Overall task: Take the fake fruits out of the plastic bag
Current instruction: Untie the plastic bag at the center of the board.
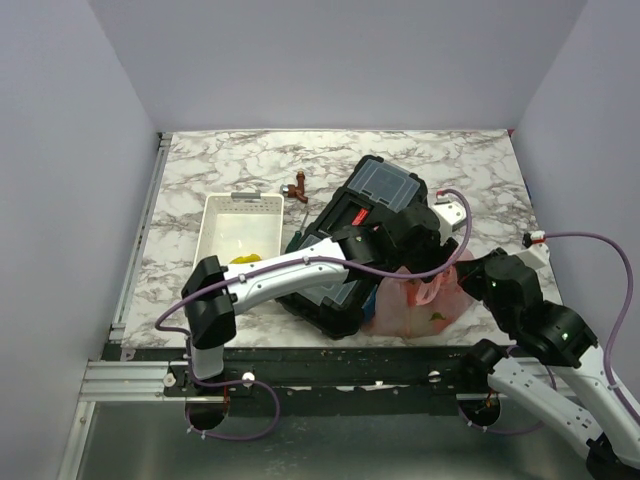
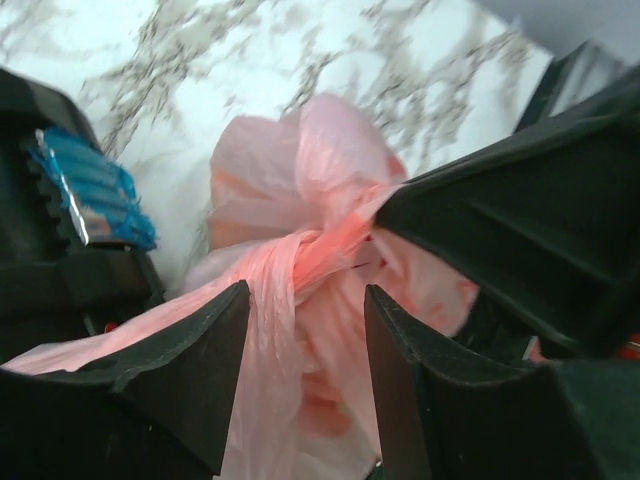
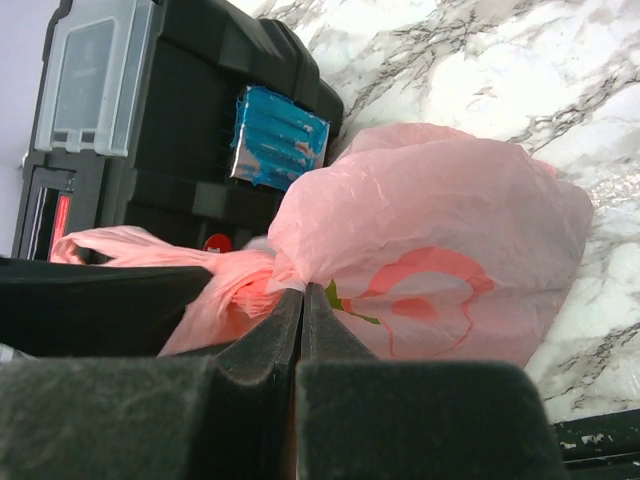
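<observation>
On the tabletop [image 1: 200, 170], just beside the toolbox [image 1: 375, 195], the plastic bag [image 1: 425, 305] is seen, neck twisted shut. Its film is pinched by the closed right hand [image 3: 302, 300]. The neck is straddled, ungripped, by the half-open left hand [image 2: 307, 300]. Tearing is risked if the film is pulled hard.

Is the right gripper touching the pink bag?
Touching. The right wrist view shows the right gripper shut on a bunched fold of the bag.

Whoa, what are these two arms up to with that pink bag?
Two robot arms are working on a pink plastic bag lying beside a black toolbox. The right end effector is pinched shut on the bag's plastic. The left end effector stands open around a twisted strand of it.
</observation>
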